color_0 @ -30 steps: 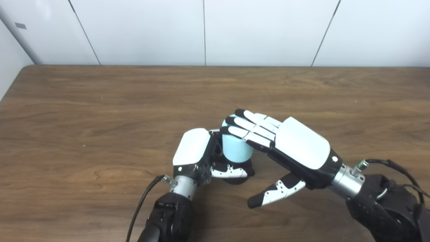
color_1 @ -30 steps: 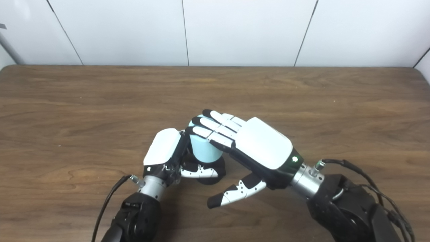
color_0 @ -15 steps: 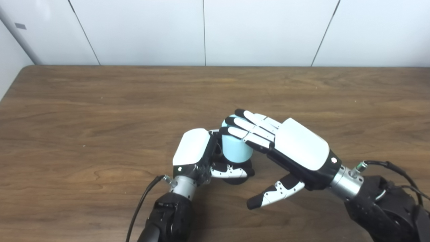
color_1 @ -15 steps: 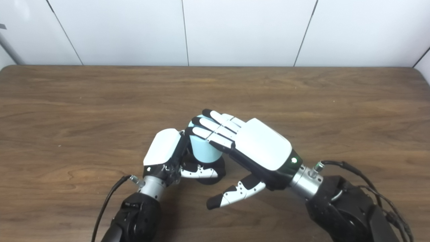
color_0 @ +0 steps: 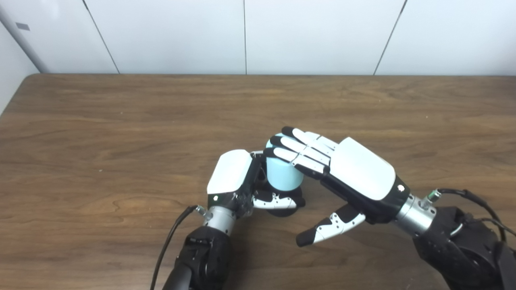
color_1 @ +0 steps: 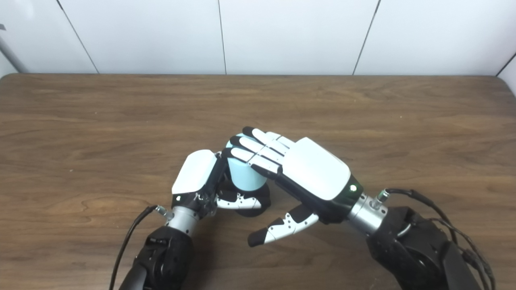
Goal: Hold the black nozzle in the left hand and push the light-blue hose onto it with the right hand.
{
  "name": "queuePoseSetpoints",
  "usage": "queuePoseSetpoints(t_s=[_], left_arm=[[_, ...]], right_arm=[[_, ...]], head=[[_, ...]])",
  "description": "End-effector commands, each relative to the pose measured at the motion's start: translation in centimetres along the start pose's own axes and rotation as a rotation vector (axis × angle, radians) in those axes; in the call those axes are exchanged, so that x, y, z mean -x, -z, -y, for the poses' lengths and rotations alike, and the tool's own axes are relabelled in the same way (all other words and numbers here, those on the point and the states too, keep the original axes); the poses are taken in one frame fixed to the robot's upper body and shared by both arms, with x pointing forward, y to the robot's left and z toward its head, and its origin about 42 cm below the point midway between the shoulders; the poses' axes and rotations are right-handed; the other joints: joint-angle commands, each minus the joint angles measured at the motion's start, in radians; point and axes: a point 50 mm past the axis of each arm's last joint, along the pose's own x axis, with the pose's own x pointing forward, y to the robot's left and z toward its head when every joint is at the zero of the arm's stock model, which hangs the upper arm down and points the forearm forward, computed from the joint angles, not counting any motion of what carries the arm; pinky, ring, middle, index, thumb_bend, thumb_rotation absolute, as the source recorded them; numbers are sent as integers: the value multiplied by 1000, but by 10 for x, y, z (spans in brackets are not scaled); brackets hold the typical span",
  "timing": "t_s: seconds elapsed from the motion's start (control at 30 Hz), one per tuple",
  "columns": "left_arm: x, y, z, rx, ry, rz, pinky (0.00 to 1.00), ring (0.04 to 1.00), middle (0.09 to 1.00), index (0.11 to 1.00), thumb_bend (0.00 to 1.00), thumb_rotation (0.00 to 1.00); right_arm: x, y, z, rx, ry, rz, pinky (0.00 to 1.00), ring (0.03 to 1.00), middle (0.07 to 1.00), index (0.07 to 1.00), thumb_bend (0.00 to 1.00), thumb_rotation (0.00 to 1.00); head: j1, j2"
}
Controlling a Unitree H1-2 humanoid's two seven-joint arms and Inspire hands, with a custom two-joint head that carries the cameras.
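A short light-blue hose (color_0: 281, 178) stands upright on a black nozzle (color_0: 288, 210) near the middle of the wooden table (color_0: 121, 121). My left hand (color_0: 234, 177) is shut around the nozzle from the left, its thumb wrapped across the nozzle's front below the hose. My right hand (color_0: 356, 169) comes in from the right, open, with its straight fingers (color_0: 300, 151) laid flat over the top of the hose. Its thumb (color_0: 328, 229) hangs free below, touching nothing. Most of the nozzle is hidden by the hose and the left hand.
White wall panels (color_0: 246, 36) run behind the table's far edge. The left arm's black cable (color_0: 169, 241) trails toward the near edge, and another cable (color_0: 467, 197) loops off the right wrist.
The whole picture has shifted up a little, so the camera moved. Both hands, the hose and the nozzle keep the same pose relative to each other.
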Motion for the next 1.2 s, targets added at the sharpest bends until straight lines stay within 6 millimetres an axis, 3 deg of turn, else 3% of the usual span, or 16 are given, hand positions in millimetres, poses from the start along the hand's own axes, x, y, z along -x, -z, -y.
queuePoseSetpoints(t_s=[0.0,1.17], left_arm=[[1,-1,-3,-8,-2,0,417,480,451,508,520,0],[1,-1,-4,-6,-5,-2,410,472,448,505,521,0]], right_arm=[[13,13,-27,-15,-209,-83,904,944,929,897,606,1000],[15,16,-29,-21,-224,-103,905,940,922,895,604,1000]], head=[[1,1],[-2,7]])
